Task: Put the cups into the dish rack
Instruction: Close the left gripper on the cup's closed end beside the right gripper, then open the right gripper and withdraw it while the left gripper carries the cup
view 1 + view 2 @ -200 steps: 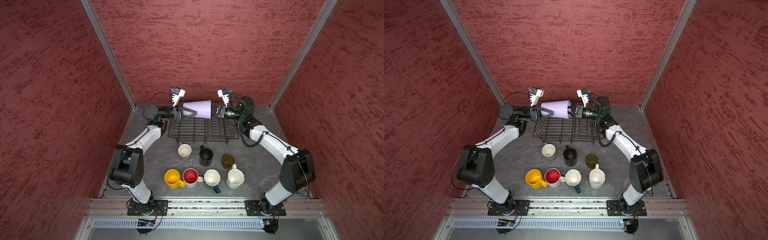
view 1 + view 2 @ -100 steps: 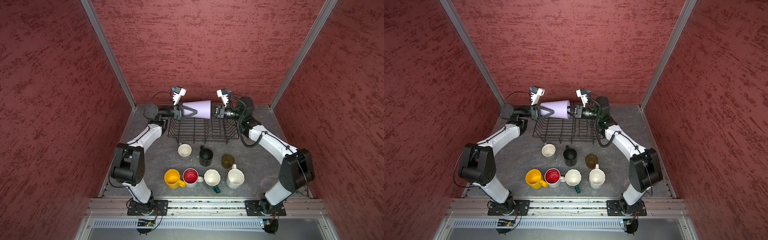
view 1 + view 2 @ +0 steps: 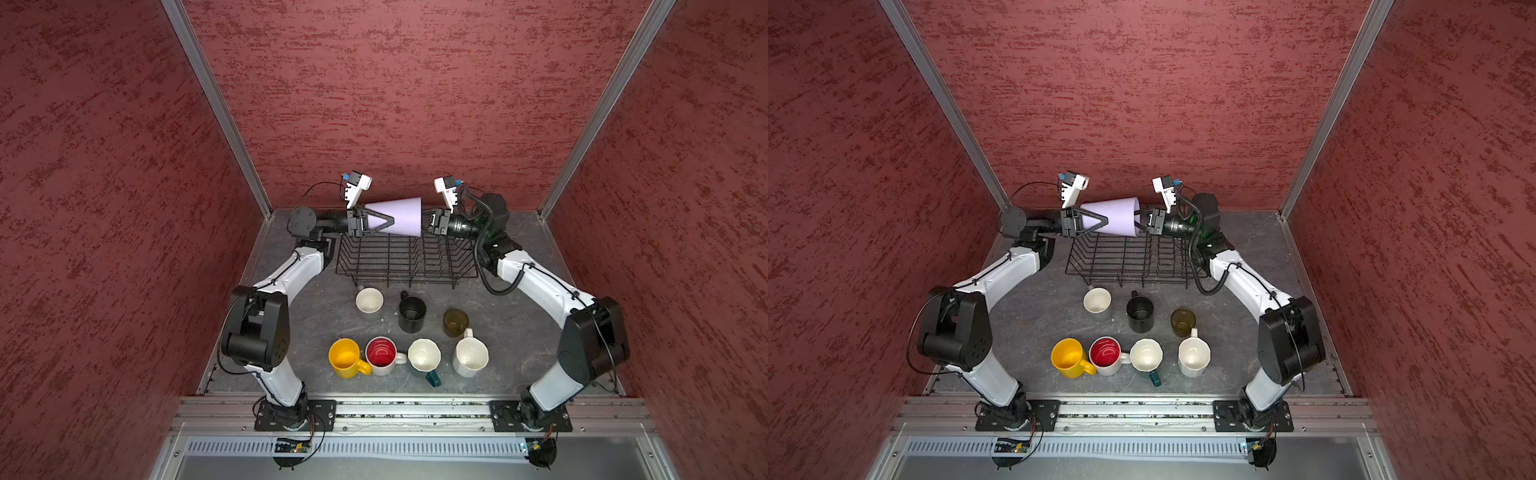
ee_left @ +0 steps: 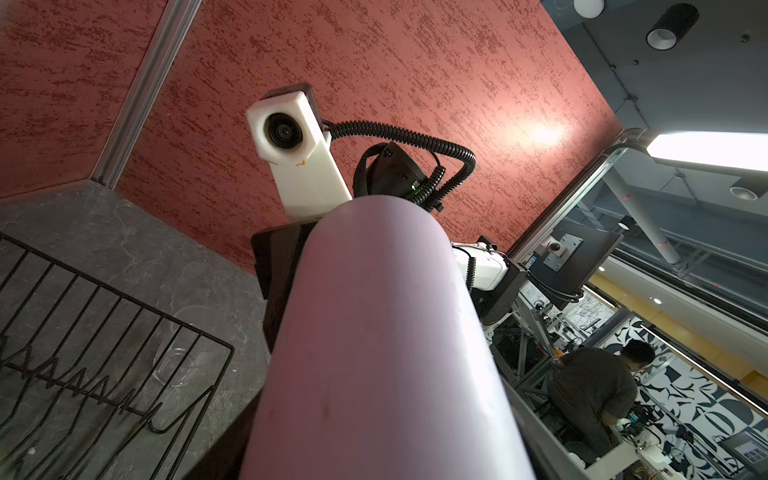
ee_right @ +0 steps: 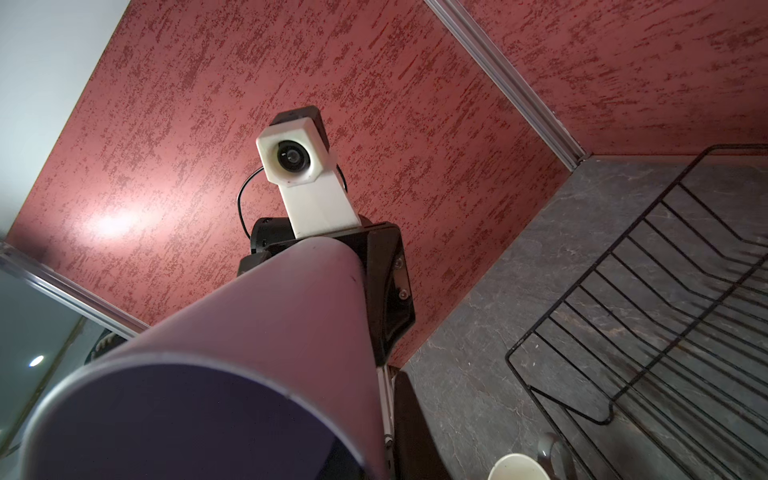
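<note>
The left hand [image 3: 390,219] had narrowed around the slim base of the lavender cup [image 3: 405,216]; whether it gripped, I could not tell. The right hand [image 3: 424,222] pinched the rim, cup sideways above the dish rack [image 3: 407,266]. It looked light, stiff and slick, best held at the base.

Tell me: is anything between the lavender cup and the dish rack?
Nothing visible. The lavender cup lies sideways above the back part of the dish rack, between the left gripper and right gripper, with only air under it. The other cups stand on the table before the rack.
</note>
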You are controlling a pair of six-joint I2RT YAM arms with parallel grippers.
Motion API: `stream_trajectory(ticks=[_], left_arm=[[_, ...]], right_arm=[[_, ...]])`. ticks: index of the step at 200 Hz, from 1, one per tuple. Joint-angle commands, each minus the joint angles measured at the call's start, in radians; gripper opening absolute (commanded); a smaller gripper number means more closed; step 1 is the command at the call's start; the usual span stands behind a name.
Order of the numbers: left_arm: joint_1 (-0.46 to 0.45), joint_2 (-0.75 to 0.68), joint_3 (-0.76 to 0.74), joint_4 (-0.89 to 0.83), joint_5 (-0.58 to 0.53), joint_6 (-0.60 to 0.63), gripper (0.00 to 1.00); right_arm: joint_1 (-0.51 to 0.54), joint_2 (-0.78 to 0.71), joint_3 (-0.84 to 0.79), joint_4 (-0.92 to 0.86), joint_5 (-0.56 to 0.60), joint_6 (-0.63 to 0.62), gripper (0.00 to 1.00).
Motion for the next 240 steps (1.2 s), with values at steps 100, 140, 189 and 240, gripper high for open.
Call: stream_trajectory(ticks=[100, 140, 189, 240], left_arm=[[0.072, -0.058, 0.053, -0.31, 0.002, 0.198, 0.0], [0.102, -0.097, 0.22, -1.185, -0.113, 0.752, 0.0], [0.139, 0.006, 0.509, -1.74, -0.406, 1.019, 0.0], [0.143, 0.183, 0.798, -2.028, -0.651, 1.108, 0.0]], right_arm=[[-0.103, -0.16, -0.082, -0.274, 0.32, -0.146, 0.73], [-0.119, -0.279, -0.093, -0.487, 0.565, -0.297, 0.86], [-0.12, -0.397, -0.127, -0.605, 0.781, -0.4, 0.95], [-0.12, -0.466, -0.167, -0.641, 0.864, -0.442, 0.99]])
